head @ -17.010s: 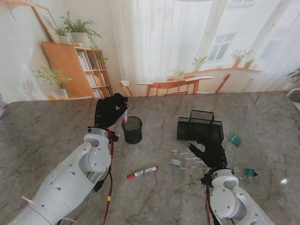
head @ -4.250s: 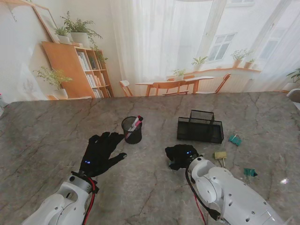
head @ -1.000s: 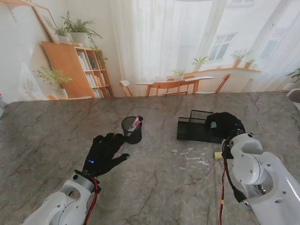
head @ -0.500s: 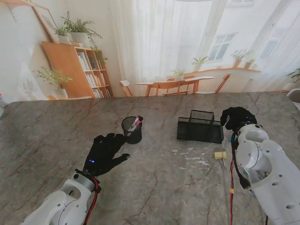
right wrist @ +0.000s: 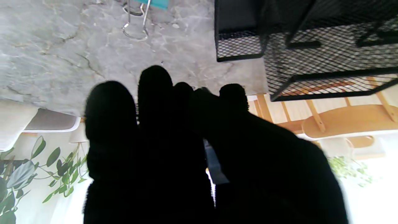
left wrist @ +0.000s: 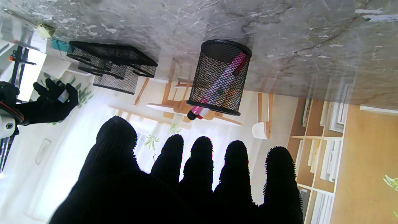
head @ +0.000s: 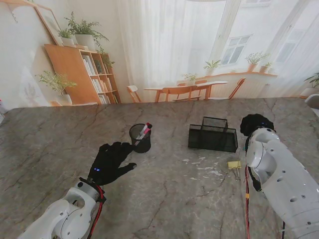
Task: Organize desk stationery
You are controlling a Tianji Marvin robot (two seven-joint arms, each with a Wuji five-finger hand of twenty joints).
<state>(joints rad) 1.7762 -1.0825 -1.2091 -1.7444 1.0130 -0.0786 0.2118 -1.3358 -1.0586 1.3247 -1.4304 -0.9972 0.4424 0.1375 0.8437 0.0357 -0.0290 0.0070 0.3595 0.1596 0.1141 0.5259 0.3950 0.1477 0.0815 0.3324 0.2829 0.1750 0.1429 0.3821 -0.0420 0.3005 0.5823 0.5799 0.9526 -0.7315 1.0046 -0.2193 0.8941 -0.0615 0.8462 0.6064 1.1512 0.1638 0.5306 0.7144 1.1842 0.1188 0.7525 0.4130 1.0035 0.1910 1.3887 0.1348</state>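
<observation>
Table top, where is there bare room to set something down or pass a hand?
Bare marble lies between the round black mesh pen cup and the black mesh desk organizer, and nearer to me across the middle. The far left is also free. It is crowded right of the organizer, around the yellow binder clip and the right hand.

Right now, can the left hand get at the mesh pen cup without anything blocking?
Probably yes. The left hand is open, flat and empty, and the pen cup stands just beyond its fingertips with only bare table between. The marker inside leans out toward the hand, so approach around it.
</observation>
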